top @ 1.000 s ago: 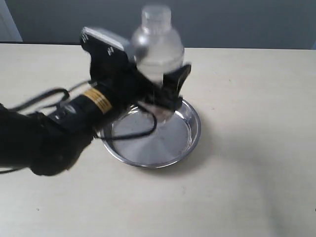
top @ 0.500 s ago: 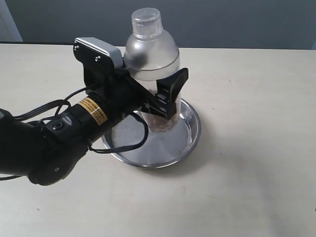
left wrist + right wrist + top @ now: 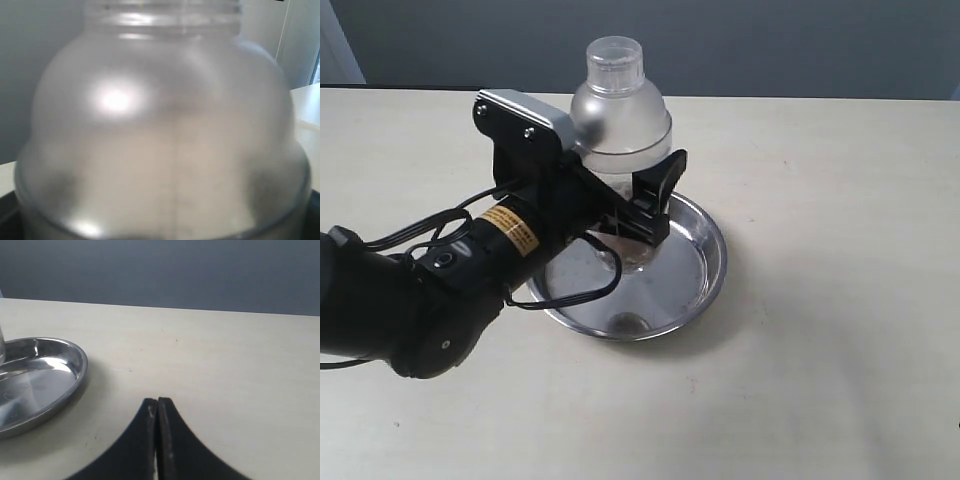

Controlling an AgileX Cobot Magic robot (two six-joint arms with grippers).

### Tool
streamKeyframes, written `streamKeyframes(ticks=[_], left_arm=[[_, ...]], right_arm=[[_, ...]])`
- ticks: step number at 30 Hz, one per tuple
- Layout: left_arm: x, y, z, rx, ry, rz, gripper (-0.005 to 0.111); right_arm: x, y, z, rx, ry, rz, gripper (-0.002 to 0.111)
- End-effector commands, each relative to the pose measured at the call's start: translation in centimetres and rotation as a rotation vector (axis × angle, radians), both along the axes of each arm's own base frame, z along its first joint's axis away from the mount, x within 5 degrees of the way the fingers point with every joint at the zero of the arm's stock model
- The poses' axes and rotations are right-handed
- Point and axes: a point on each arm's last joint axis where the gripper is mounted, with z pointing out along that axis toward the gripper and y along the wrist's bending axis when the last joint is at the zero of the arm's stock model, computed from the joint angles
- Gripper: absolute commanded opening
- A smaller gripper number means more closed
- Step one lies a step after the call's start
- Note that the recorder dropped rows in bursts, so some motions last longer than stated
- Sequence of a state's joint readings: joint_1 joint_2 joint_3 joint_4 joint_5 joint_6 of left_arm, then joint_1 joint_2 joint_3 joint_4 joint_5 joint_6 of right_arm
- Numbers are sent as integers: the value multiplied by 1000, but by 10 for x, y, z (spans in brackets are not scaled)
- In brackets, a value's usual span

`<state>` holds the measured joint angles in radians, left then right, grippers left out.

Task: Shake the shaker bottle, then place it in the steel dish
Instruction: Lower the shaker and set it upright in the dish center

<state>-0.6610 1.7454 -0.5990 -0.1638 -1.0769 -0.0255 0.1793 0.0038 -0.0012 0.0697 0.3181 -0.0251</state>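
Clamped around the clear lower body of the shaker bottle (image 3: 620, 115), the left gripper (image 3: 642, 175) holds it upright over the steel dish (image 3: 710, 265) on a pale table (image 3: 820, 350). One black finger (image 3: 658, 188) crosses the near side of the bottle, and the other is hidden behind it. The frosted dome and small clear cap (image 3: 615, 58) rise above the gripper, while the narrow base sits low inside the dish, roughly over its middle and within the rim (whether it touches the flat bottom cannot be told from this angle). A dim reflection of the bottle shows on the shiny floor of the dish near its front edge. A black cable (image 3: 570, 298) loops from the arm down over the left rim of the dish, and a yellow label (image 3: 513, 228) bands the wrist behind the gripper. Seen from the left wrist, the bottle's frosted dome (image 3: 165, 140) fills nearly the whole picture, with a bright spot of light on its upper part. The right gripper (image 3: 157, 440) is out of the exterior view; its own camera shows its two black fingers pressed together with nothing between them, well above the bare table (image 3: 225, 365), with the dish (image 3: 45, 370) well off to one side.
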Motion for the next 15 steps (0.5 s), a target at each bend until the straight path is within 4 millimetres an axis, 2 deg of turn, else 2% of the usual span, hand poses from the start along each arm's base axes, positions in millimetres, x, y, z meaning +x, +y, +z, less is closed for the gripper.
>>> streamKeyframes(ticks=[1, 5, 15], left_arm=[[3, 5, 4, -49, -8, 67, 0], [4, 6, -3, -31, 34, 80, 0], [9, 1, -41, 29, 49, 68, 0]], right_arm=[[0, 0, 1, -2, -17, -1, -1], [0, 0, 1, -2, -17, -1, -1], [0, 0, 1, -2, -17, -1, -1]])
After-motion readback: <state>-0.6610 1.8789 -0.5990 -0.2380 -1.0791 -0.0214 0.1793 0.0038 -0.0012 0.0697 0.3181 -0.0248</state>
